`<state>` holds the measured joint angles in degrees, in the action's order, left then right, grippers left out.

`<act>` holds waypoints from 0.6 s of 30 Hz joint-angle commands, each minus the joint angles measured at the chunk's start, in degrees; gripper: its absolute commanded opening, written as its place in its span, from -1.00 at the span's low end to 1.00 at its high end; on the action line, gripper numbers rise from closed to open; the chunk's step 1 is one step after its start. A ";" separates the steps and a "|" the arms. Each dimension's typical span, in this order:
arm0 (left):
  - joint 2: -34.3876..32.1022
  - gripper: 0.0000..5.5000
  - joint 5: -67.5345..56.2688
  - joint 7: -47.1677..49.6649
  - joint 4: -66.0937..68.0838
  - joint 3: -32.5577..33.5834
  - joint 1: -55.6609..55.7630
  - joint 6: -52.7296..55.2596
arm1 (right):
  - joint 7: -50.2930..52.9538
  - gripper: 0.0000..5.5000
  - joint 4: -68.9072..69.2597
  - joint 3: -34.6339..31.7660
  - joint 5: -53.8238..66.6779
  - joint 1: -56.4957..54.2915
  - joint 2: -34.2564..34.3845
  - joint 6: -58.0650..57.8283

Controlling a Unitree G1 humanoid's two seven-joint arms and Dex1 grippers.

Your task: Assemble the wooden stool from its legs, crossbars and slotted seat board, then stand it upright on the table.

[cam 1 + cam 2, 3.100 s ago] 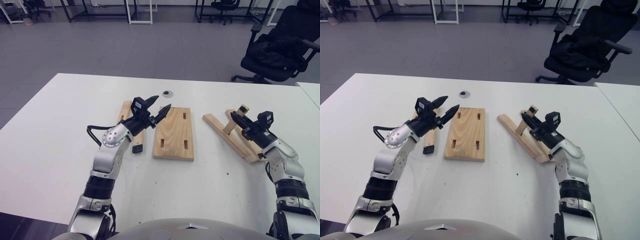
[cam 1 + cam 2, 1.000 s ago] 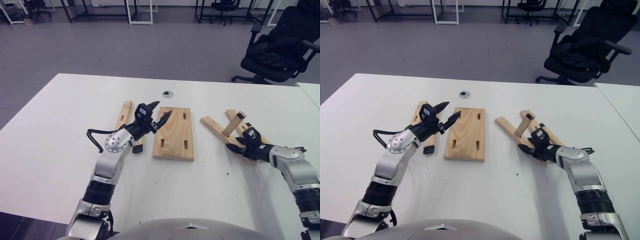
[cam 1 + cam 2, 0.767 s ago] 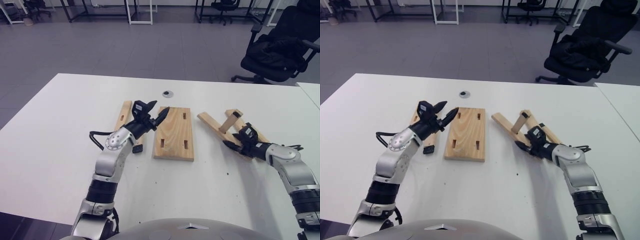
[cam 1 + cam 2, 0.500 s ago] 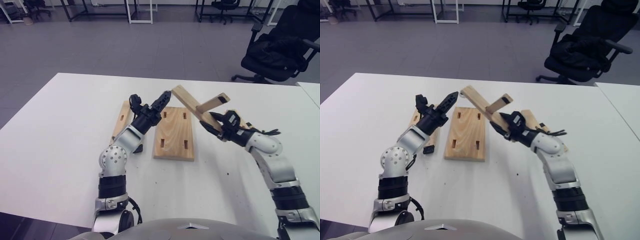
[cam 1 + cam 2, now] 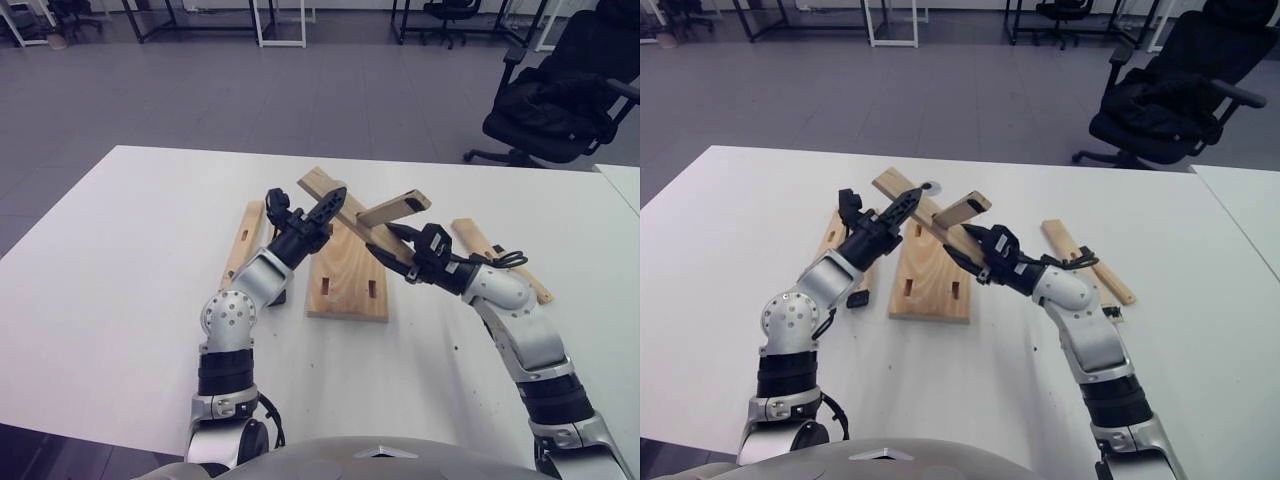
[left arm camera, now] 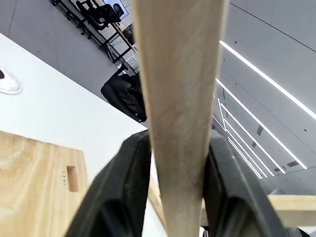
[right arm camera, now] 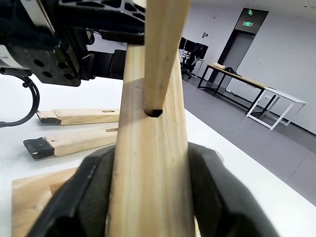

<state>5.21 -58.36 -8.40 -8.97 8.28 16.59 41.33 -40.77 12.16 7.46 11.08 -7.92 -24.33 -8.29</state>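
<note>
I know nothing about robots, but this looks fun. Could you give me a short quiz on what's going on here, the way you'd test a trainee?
1. True or false: the seat board lies flat on the table.
2. What does the right pincer hold?
A) a leg with a crossbar stuck in it
B) the seat board
C) nothing
3. Which pincer grips the raised leg's upper end?

Key: 1 true; 2 A; 3 the left pincer.
</note>
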 commanded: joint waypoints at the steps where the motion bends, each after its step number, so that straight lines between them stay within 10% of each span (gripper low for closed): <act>1: 1.75 -0.62 2.29 1.22 0.68 -0.77 -1.98 -2.08 | -0.59 -0.24 1.36 0.80 -0.35 1.15 -0.39 1.32; 8: -2.03 -0.63 11.54 6.54 -8.35 -0.92 -3.95 -8.23 | 1.70 0.12 2.86 1.18 -0.96 5.55 -0.22 -0.98; 18: -5.93 -0.63 9.73 24.70 -33.38 2.08 -16.74 0.96 | 12.78 0.14 -2.42 -5.79 -5.77 19.01 0.65 2.92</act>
<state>-1.61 -47.61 14.62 -41.88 11.42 0.81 41.05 -29.78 11.86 2.18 6.90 11.65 -23.84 -5.86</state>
